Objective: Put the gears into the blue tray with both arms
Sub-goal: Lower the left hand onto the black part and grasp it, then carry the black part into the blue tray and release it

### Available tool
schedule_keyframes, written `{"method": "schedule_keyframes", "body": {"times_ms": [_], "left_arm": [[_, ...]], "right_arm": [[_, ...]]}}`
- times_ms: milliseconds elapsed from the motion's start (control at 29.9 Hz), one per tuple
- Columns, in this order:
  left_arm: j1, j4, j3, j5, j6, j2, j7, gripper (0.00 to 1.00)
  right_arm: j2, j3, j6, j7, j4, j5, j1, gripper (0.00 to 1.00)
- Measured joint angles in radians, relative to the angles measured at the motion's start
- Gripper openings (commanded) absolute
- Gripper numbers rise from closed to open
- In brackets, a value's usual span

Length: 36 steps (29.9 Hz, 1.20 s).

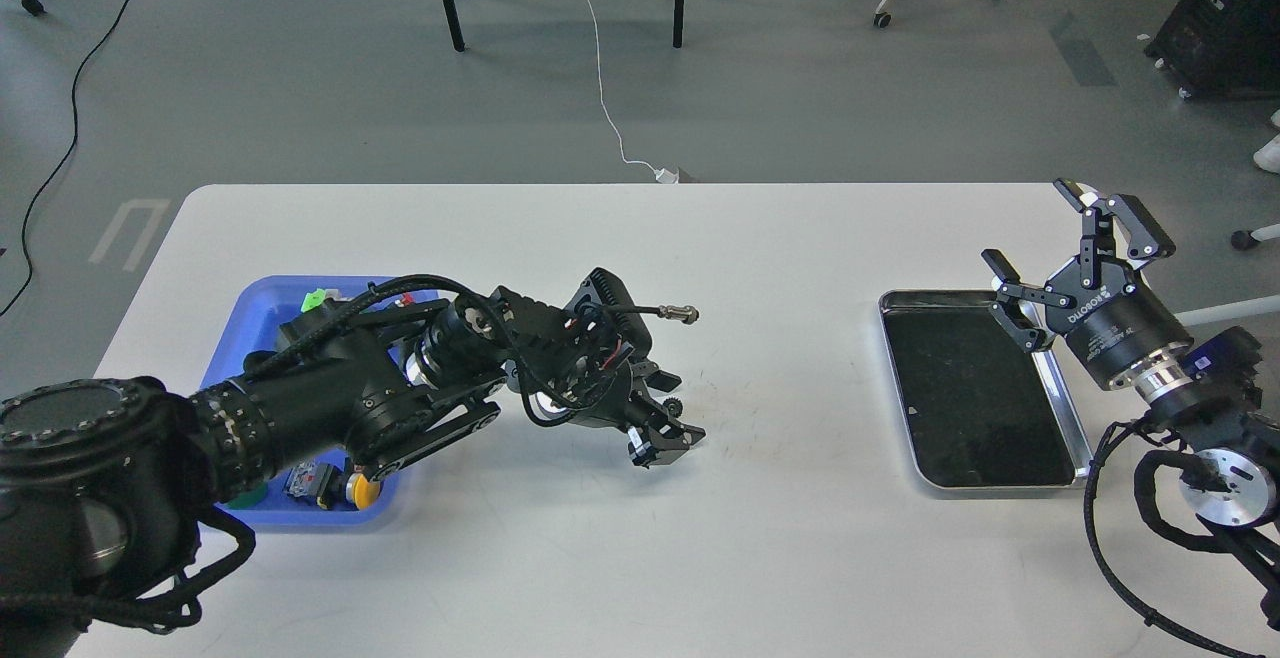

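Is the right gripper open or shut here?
Open. The right gripper hangs over the silver tray with its two fingers spread well apart and nothing between them.

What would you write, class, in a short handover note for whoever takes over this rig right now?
Left claw: low over the table, right of the blue tray, with a small black gear between its fingers; grip not certain.
Right claw: open, empty, above the silver tray.
Done: the blue tray holds switches; any gears there are hidden by the arm.
Left: bring that gear to the blue tray.
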<state>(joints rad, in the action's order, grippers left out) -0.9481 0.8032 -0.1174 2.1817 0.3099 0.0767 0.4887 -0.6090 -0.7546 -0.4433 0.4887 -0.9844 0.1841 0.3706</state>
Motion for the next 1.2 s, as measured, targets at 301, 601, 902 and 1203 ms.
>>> {"method": "schedule_keyframes", "body": {"times_ms": [301, 601, 902, 1203], "left_arm": [[0.003, -0.035, 0.001, 0.000, -0.028, -0.005, 0.000, 0.13], [0.003, -0.034, -0.001, 0.000, -0.034, -0.001, 0.000, 0.10], [-0.153, 0.203, -0.011, -0.008, -0.029, 0.252, 0.000, 0.11], [-0.099, 0.341, 0.000, -0.179, -0.024, 0.698, 0.000, 0.11]], "right_arm": [[0.003, -0.002, -0.001, 0.000, -0.002, 0.000, -0.001, 0.96], [0.000, -0.002, 0.000, 0.000, -0.005, 0.000, -0.001, 0.96], [-0.002, 0.000, -0.001, 0.000, -0.020, 0.001, 0.002, 0.96], [0.012, 0.002, -0.001, 0.000, -0.019, 0.008, 0.001, 0.96]]}}
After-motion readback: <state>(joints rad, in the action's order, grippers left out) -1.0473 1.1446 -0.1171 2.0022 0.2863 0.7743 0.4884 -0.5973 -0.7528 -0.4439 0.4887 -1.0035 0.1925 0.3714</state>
